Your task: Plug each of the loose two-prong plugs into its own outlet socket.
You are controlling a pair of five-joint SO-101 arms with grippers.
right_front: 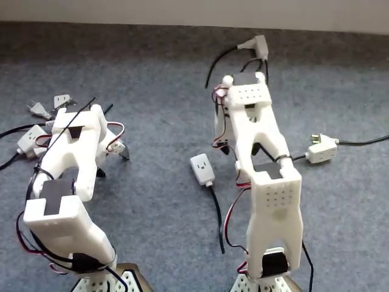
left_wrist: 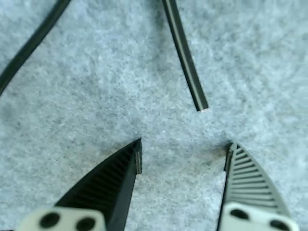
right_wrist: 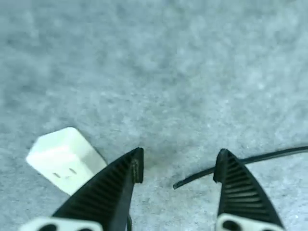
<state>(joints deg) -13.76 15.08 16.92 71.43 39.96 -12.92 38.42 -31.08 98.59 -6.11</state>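
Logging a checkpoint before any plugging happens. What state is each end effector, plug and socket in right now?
left end effector: open, empty, over the carpet.
right end effector: open, empty, near the centre socket.
centre socket: lying on the carpet, nothing plugged in.
white plug: loose at the right, unplugged.
small plug: loose at the far left, unplugged.

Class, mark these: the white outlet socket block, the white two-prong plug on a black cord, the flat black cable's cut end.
White outlet socket block point(right_front: 202, 168), high view, slotted top face.
White two-prong plug point(right_front: 322, 149), high view, middle of its body.
Flat black cable point(left_wrist: 198, 102), left wrist view, cut end.
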